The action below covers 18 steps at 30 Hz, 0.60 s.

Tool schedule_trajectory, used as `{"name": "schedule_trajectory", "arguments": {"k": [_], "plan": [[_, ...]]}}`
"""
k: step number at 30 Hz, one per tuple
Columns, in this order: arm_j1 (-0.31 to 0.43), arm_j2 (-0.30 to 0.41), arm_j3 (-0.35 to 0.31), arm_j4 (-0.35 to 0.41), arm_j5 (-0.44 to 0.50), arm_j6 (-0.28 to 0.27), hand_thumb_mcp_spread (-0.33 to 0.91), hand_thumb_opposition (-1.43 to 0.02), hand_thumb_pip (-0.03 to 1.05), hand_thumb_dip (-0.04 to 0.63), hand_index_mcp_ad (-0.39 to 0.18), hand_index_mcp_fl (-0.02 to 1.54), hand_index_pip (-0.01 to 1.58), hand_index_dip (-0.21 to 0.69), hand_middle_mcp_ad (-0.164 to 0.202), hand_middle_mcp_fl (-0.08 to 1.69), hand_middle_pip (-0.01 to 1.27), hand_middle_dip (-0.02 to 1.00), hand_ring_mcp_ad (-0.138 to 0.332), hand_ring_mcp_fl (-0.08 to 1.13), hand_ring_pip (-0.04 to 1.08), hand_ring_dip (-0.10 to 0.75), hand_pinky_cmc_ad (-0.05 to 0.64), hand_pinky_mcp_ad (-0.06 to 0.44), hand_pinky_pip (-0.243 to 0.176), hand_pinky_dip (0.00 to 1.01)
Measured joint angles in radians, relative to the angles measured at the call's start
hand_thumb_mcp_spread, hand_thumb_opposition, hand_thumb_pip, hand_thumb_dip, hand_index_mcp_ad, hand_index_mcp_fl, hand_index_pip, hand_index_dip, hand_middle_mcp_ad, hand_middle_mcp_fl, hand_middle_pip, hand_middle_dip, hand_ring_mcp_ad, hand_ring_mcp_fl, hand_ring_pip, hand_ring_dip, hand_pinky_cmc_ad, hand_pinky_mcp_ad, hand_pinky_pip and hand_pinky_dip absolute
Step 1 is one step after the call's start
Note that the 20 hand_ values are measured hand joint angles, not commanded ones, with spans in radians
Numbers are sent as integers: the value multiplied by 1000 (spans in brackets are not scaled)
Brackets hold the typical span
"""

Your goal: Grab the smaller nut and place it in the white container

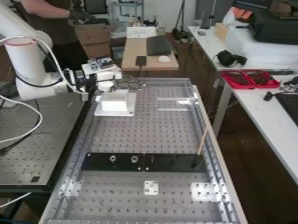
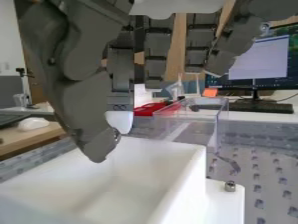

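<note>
Plainly upright, the white container (image 1: 114,105).

High view: the arm (image 1: 30,55) runs off the edge, the hand (image 1: 125,84) is too small to make out in detail. Over to the wrist view, and the edge crops hand and white container (image 2: 183,192), whose nearest part blurs.

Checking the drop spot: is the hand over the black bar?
No, the hand is up at the white container, well beyond the black bar.
</note>
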Motion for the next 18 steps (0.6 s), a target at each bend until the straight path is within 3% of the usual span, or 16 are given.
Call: {"name": "schedule_trajectory", "arguments": {"k": [5, 8, 15, 18], "plan": [[-2, -7, 19, -50, 2, 6, 501, -855, 583, 208, -134, 187, 1395, 134, 19, 288, 113, 208, 164, 110, 99, 56, 332, 147, 24, 192], [-6, -8, 20, -56, 5, 9, 457, -836, 646, 204, -134, 115, 1361, 136, 16, 251, 106, 208, 168, 80, 96, 56, 332, 147, 24, 192], [-24, 16, 20, -64, 10, 30, 428, -820, 644, 204, -138, 23, 1312, 87, 16, 234, 106, 208, 166, 51, 96, 56, 328, 147, 23, 222], [-49, 61, 32, -96, 7, 38, 419, -805, 668, 204, -134, 19, 1311, 86, 19, 234, 106, 208, 164, 40, 98, 56, 332, 147, 19, 234]]}}
